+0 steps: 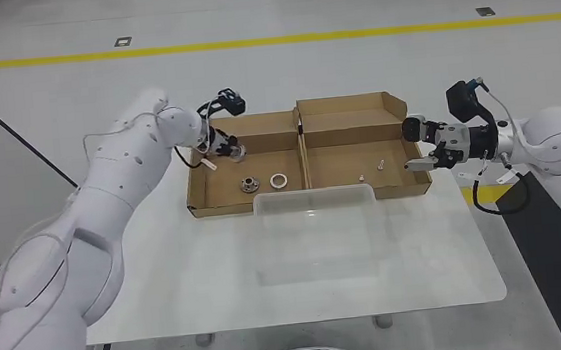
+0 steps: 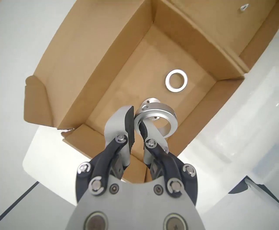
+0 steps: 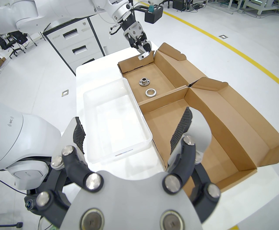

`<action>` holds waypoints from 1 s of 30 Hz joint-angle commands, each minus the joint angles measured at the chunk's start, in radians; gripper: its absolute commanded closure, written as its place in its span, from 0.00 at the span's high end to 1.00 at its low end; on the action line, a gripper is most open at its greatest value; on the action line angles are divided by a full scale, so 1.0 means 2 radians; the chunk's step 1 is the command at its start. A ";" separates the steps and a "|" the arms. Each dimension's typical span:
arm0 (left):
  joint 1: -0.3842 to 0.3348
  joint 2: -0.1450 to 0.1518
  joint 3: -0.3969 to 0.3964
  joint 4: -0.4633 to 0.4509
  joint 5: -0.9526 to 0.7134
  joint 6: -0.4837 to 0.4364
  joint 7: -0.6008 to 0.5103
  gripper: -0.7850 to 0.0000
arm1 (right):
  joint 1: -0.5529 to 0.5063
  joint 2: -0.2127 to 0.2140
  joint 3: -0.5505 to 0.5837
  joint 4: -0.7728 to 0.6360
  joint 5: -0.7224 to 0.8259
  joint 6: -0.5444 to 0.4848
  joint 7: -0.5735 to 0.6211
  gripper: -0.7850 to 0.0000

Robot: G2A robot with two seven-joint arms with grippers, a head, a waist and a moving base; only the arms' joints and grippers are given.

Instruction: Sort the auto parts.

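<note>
Nearest was a clear plastic bin [image 1: 312,194], just beside the cardboard left box [image 1: 256,124] and right box [image 1: 352,129]. The right gripper [image 3: 133,116] hung wide open by the right box's outer end. The left gripper [image 2: 135,118] pinched a metal collar [image 2: 160,110] above the left box, one finger through its bore, with a flat ring [image 2: 168,81] and flanged hub [image 3: 144,82] on the floor below. The top view showed two small parts [image 1: 362,178] in the right box, while the left wrist view caught one nut there.
</note>
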 commanded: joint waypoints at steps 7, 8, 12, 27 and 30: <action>0.002 -0.019 0.028 0.046 0.036 -0.021 -0.003 0.00 | 0.000 0.000 0.000 0.000 0.000 0.000 0.000 1.00; 0.002 -0.021 0.029 0.050 0.037 -0.021 0.000 0.00 | 0.000 0.000 0.000 0.000 0.000 0.000 0.000 1.00; 0.005 -0.030 0.039 0.068 0.051 -0.024 0.007 0.00 | 0.000 0.000 0.000 0.000 0.000 0.000 0.000 1.00; 0.009 -0.057 0.059 0.134 0.089 -0.044 0.038 0.00 | 0.000 0.000 0.000 0.000 0.000 0.000 0.000 1.00; 0.009 -0.062 0.059 0.144 0.089 -0.047 0.046 0.00 | 0.000 0.000 0.000 0.000 0.000 0.000 0.000 1.00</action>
